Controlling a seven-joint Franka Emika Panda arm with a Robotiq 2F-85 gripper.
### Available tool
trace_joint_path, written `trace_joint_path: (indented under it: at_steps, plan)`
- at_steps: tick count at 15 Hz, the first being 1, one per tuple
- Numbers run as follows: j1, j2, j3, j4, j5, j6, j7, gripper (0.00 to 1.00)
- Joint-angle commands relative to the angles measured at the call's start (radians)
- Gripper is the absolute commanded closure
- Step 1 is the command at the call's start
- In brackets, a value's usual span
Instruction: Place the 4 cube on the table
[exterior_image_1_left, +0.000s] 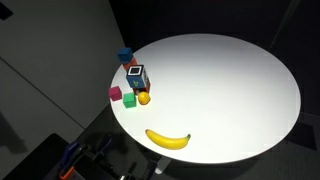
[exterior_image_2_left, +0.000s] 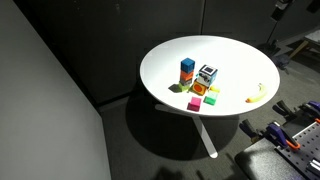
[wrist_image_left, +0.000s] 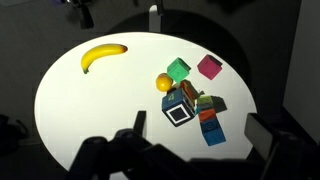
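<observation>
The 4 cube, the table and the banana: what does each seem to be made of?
The 4 cube: dark blue faces, one with a white-framed black square, light printed mark; likely plastic or painted wood, too small to settle. The table: smooth, even white top, possibly laminate. The banana: uniform yellow; real fruit or plastic replica, cannot tell.

White table (wrist_image_left: 90, 110); dark blue 4 cube (wrist_image_left: 181, 108); yellow banana (wrist_image_left: 103, 55); pink cube (wrist_image_left: 209, 67).
</observation>
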Motion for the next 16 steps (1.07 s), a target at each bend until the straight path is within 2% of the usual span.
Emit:
trace_joint_path:
  at_steps: [1, 7, 13, 16]
  plan:
    - [-0.005, 0.106, -0.029, 0.02, 0.005, 0.058, -0.033, 0.0]
    - [0.017, 0.286, -0.093, 0.036, -0.001, 0.208, -0.158, 0.0]
    - [0.072, 0.482, -0.205, 0.079, 0.02, 0.355, -0.417, 0.0]
    - [0.091, 0.581, -0.252, 0.14, 0.024, 0.383, -0.548, 0.0]
